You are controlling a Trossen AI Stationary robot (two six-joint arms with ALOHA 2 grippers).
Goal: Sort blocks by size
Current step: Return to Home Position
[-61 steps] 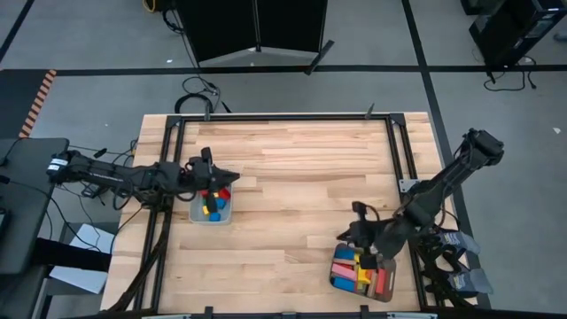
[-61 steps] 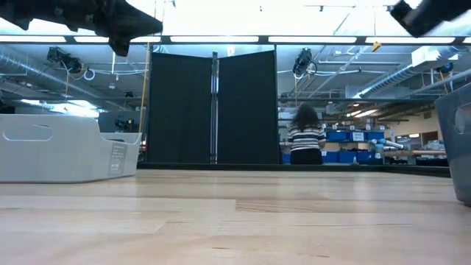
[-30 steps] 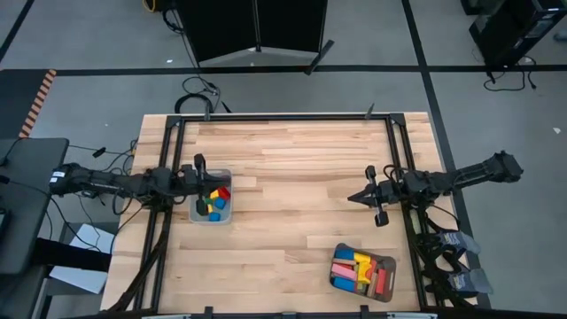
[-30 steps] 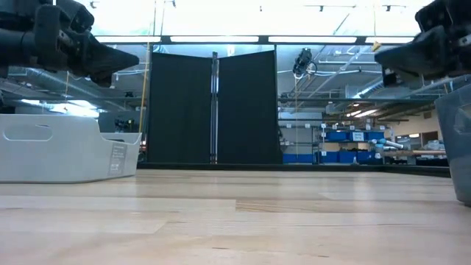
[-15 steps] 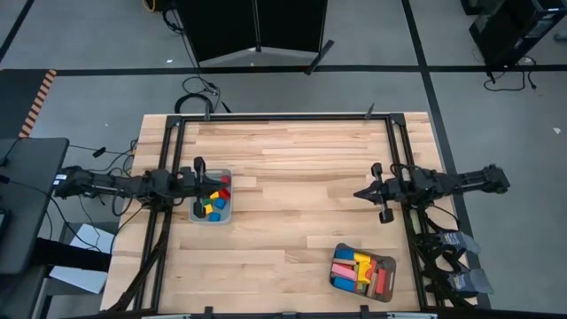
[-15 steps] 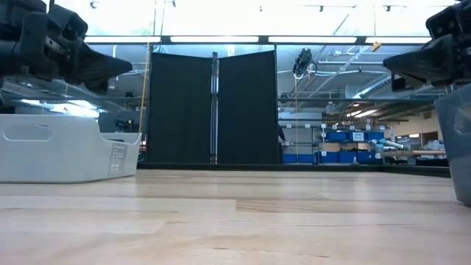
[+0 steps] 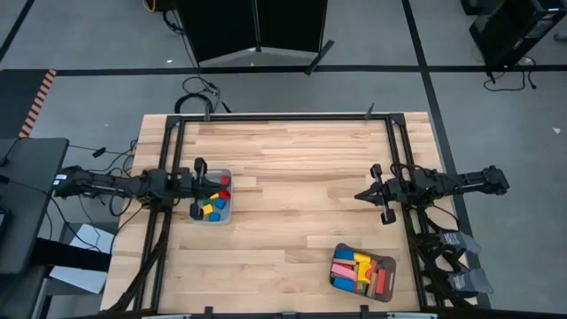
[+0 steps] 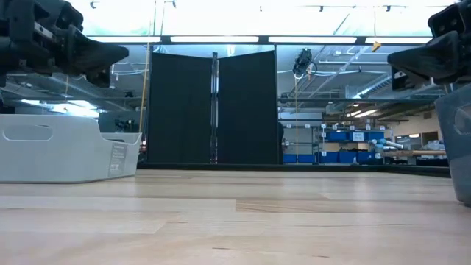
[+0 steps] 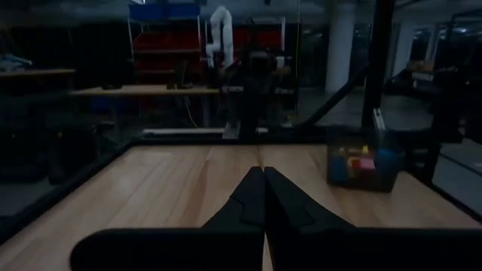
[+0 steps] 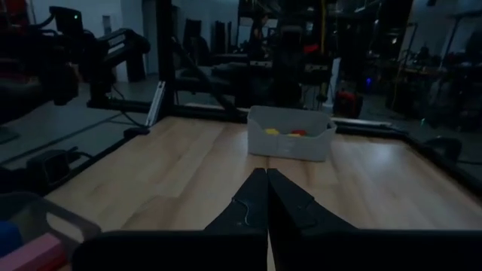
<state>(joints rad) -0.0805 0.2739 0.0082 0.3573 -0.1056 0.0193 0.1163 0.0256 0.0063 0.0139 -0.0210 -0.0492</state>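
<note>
The blocks lie in two trays. Several short red, blue and yellow ones [image 7: 213,206] fill the pale tray [image 7: 193,215] at the table's left edge. Longer pink, red, yellow and blue ones [image 7: 359,270] fill the grey tray [image 7: 392,264] at the near right. My left gripper [image 7: 213,183] is shut and empty, and points level toward the right, above the pale tray's far part. My right gripper [image 7: 357,196] is also shut and empty. It points level toward the left, well above the table by the right edge and beyond the grey tray.
Bare wooden tabletop [image 7: 292,186] spreads between the two grippers. A black metal frame [image 7: 283,115] runs around the table's edges. In the low view the pale tray [image 8: 66,151] stands at the left and the grey tray's wall [image 8: 460,147] at the right.
My right gripper has moved from over the grey tray toward the table's far side, turning level and closing from slightly open. My left gripper has tipped from slightly nose-down up to level over the pale tray, closing from slightly open. The blocks and trays have not moved.
</note>
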